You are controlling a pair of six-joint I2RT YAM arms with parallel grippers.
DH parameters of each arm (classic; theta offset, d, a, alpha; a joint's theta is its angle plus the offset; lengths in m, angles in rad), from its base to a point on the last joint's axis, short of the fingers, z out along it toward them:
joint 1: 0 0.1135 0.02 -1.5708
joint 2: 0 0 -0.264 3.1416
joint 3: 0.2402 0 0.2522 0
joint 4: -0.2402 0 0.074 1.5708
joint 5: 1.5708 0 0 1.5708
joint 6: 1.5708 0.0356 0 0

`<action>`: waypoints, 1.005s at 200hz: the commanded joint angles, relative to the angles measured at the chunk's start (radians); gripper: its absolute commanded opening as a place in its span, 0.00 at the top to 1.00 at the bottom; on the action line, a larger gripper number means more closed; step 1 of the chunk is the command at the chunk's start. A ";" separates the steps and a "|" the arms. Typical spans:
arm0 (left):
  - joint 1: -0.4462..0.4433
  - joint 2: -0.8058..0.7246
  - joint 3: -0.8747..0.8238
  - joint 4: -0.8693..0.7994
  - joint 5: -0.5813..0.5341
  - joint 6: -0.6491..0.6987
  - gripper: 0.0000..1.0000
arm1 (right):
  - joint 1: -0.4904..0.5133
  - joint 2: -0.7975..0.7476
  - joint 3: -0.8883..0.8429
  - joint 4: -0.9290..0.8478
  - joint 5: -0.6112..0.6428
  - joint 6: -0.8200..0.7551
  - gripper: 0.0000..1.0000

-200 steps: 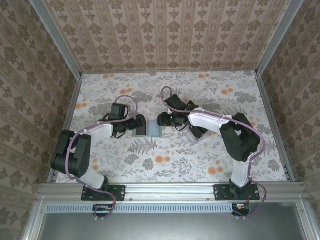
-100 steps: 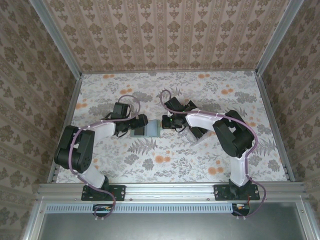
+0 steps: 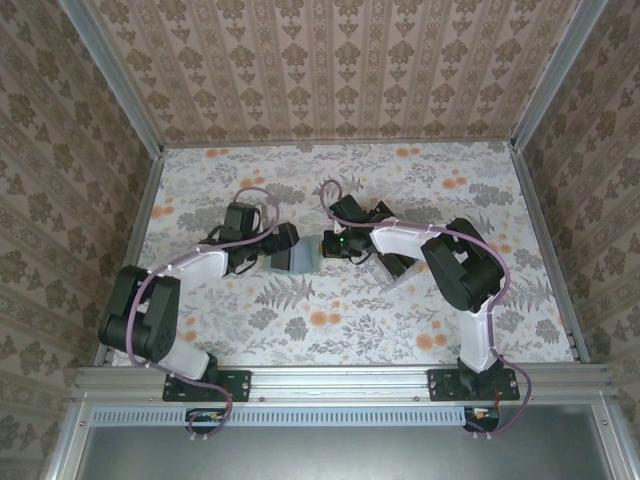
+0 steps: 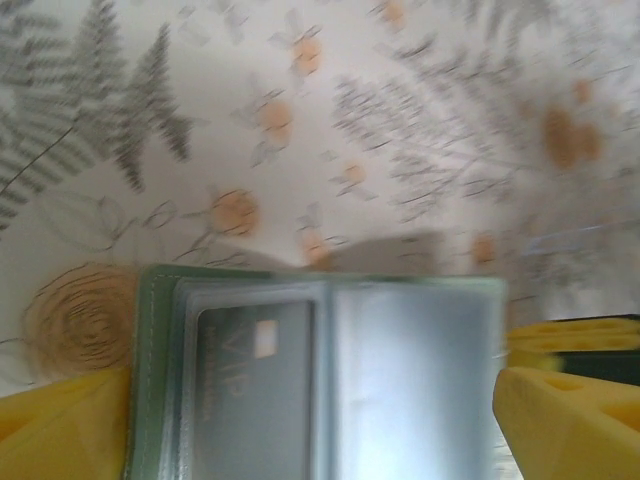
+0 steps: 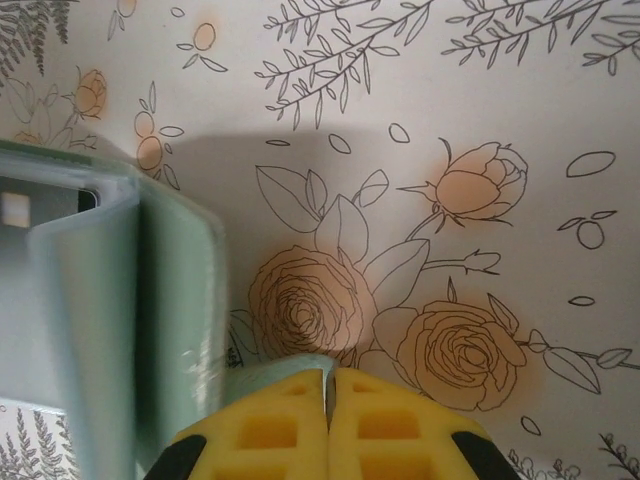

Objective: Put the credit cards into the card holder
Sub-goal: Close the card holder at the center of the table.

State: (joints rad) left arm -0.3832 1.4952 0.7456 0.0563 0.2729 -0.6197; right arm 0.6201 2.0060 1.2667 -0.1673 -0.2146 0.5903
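Right gripper (image 5: 328, 385), at the bottom middle of its wrist view, has its yellow fingers (image 5: 260, 430) pressed flat together, with a sage-green corner of the card holder (image 5: 90, 330) right at their tips; whether that corner is pinched cannot be told. Left gripper (image 4: 310, 400) stands spread wide, one yellow finger (image 4: 60, 425) at the lower left and the other at the lower right of its view, the open card holder (image 4: 400, 380) lying between them. A dark credit card (image 4: 250, 400) sits in the holder's left pocket. From above, the card holder (image 3: 297, 260) lies on the flowered table (image 3: 400, 310) at centre frame, between the left gripper (image 3: 285, 240) and the right gripper (image 3: 325, 243)
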 commanded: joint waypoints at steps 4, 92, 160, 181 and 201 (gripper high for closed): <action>-0.050 -0.050 0.016 0.053 0.036 -0.063 0.00 | -0.004 0.027 0.016 0.007 -0.035 0.009 1.00; -0.246 0.106 0.045 0.140 -0.050 -0.127 0.00 | -0.062 -0.094 -0.034 0.018 -0.018 0.032 0.63; -0.270 0.155 -0.004 0.169 -0.117 -0.144 0.00 | -0.092 -0.242 -0.107 0.005 0.011 0.053 0.60; -0.270 0.165 -0.001 0.166 -0.119 -0.142 0.00 | -0.092 -0.276 -0.124 0.005 0.016 0.061 0.60; -0.270 0.159 0.002 0.162 -0.125 -0.137 0.00 | -0.092 -0.301 -0.134 0.002 0.020 0.065 0.60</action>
State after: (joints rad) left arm -0.6476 1.6398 0.7567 0.2356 0.1745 -0.7490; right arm 0.5262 1.7515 1.1584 -0.1593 -0.2131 0.6361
